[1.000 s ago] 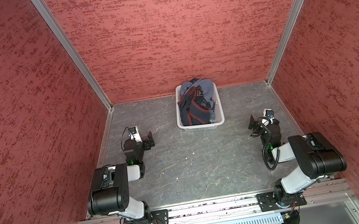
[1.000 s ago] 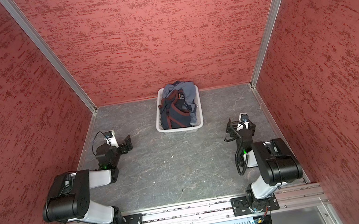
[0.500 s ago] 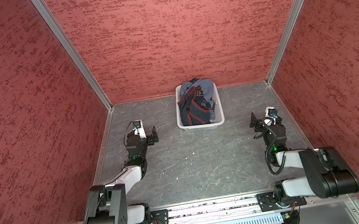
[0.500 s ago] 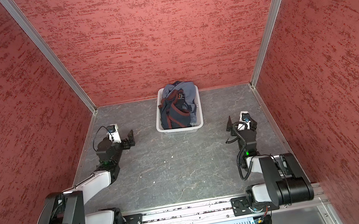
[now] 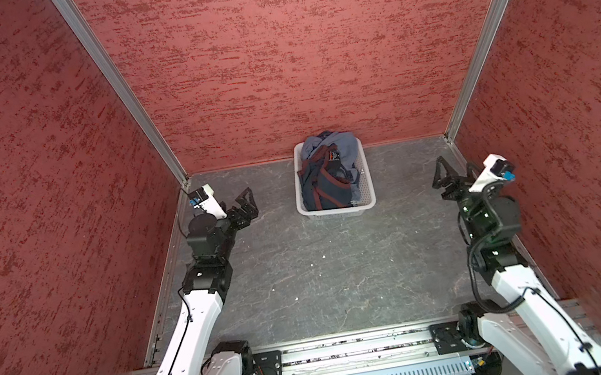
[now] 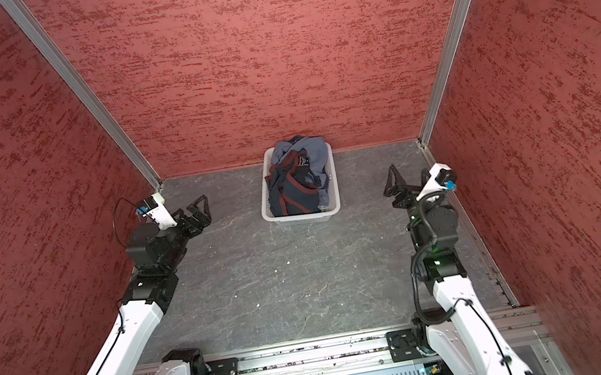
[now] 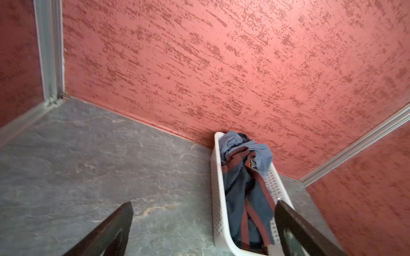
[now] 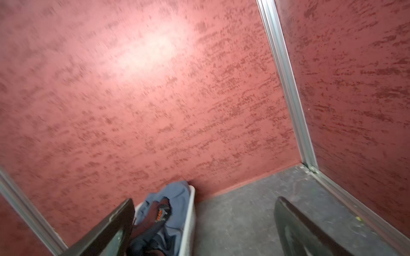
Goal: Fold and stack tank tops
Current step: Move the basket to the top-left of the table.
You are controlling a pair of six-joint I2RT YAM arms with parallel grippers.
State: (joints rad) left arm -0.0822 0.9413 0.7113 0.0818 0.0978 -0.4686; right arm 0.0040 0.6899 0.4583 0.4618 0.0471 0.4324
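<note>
both arms are unfolding. a second ago they sit tucked back near their bases, elbows high, and now they stretch forward over the table. the left gripper has come up level with the near end of the white basket and is turned in toward it. its jaws are spread as wide as they go, with nothing between them. the right gripper has pushed out on the opposite side, also gaping and empty, and it sits well apart from the basket.

the clothes haven't budged. the navy tank top with its maroon trim lies crumpled in the basket, and the blue-grey tank top is bunched behind it at the far end, against the back wall. nothing is out on the table yet, so no folding has started. this looks like the opening reach, and the left claw seems best placed to make the first pull from the basket.
</note>
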